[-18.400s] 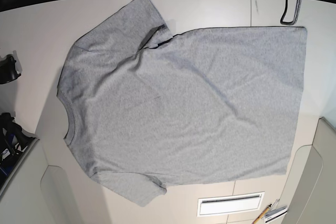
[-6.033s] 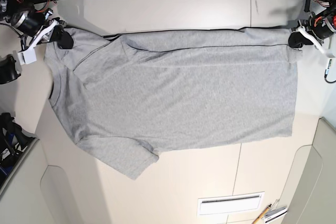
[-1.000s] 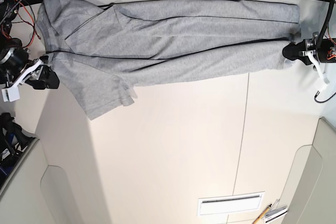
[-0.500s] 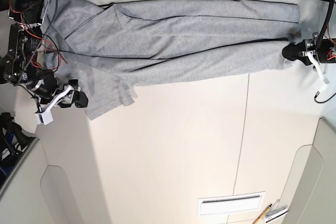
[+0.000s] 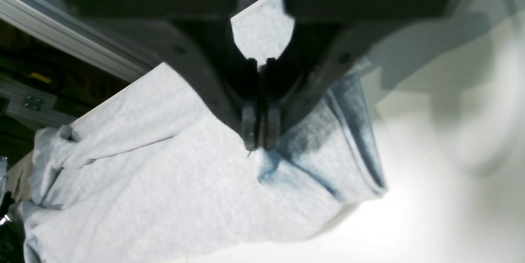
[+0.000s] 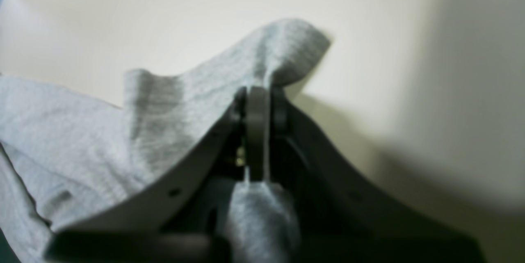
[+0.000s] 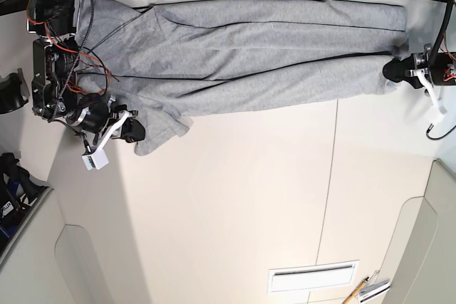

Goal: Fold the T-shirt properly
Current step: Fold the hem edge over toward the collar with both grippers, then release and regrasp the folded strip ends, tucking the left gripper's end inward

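So the grey T-shirt (image 7: 249, 48) lies bunched in a long strip on the table (image 7: 235, 197), stretching between my hands. My right hand (image 7: 135, 130) is pinching its sleeve, and my left hand (image 7: 399, 70) is clamped on its other end.

Left wrist view: left gripper (image 5: 260, 142) blurred, its upper body cut off by the top edge. Right wrist view: right gripper (image 6: 265, 94) dark and blurred, cut off at the bottom; T-shirt (image 6: 176, 115) runs out at left and bottom. Base view: right arm (image 7: 60, 62) hides part of the shirt's near-left end; left arm cut off at right; pencil (image 7: 354, 291) cropped by bottom edge.
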`<action>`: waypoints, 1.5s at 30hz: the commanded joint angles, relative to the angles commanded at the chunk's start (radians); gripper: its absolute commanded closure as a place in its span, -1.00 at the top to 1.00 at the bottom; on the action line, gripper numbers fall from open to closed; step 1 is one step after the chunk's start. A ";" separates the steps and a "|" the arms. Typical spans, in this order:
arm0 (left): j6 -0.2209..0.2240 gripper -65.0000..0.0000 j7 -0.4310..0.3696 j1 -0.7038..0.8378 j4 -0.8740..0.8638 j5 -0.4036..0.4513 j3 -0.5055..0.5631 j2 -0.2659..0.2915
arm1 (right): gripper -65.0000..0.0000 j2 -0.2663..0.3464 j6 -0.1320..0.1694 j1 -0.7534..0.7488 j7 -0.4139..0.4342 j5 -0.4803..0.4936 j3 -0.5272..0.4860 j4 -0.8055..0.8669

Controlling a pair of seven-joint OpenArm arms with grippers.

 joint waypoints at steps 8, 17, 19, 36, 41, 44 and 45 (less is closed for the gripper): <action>0.000 -1.00 0.000 0.001 0.024 -0.001 -0.002 -0.013 | -1.00 0.005 0.015 -0.125 -0.126 0.069 0.073 0.267; 0.000 -1.00 0.000 0.003 0.071 -0.001 -0.002 -0.090 | -1.00 0.037 0.016 -0.414 -0.229 0.239 0.276 0.681; 0.000 -1.00 0.000 0.016 0.074 -0.001 -0.002 -0.095 | -1.00 0.053 0.019 -0.462 -0.234 0.265 0.309 0.700; 0.000 -0.47 0.000 0.189 0.155 0.049 -0.002 -0.128 | -0.63 0.049 0.014 -0.607 -0.248 0.259 0.355 0.660; 0.000 -0.07 0.000 0.188 0.155 -0.022 -0.008 -0.132 | -0.13 0.049 0.013 -0.603 -0.250 0.294 0.363 0.675; 0.000 -0.07 0.000 0.189 0.155 -0.055 -0.090 -0.130 | -0.13 0.049 0.014 -0.603 -0.252 0.319 0.394 0.728; 0.000 -0.07 0.000 0.192 0.155 -0.066 -0.130 -0.130 | -0.13 0.049 0.014 -0.604 -0.251 0.318 0.405 0.747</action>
